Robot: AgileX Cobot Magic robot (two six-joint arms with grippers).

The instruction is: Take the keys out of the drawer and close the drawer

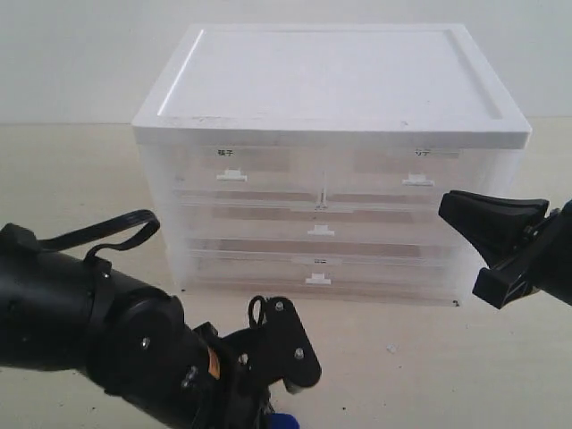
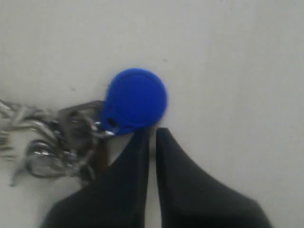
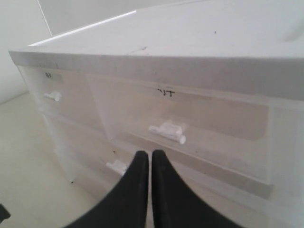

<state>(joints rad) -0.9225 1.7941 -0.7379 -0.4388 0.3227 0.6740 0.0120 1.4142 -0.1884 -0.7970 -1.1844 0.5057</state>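
Left gripper [image 2: 152, 135]: fingers almost together, gripping the lower edge of the blue fob [image 2: 135, 99]
Keys [image 2: 57, 142]: lying on the pale table [image 2: 237, 57], ring joined to the fob; outside the drawer unit [image 1: 331, 134]
Right gripper [image 3: 150, 156]: clenched, empty; pointing at the upper right drawer [image 3: 223, 118], near its handle [image 3: 167, 131]
Drawer fronts [image 1: 268, 219]: all look flush

The black left arm [image 1: 80, 313] reaches in low in front of the white translucent plastic drawer cabinet [image 1: 331, 80]. Its two-fingered left gripper [image 2: 151, 130] points downward, jaws almost touching. The black right arm [image 1: 545, 259] hangs by the cabinet's right front corner. Its right gripper [image 3: 150, 153] faces the cabinet front, fingers together.
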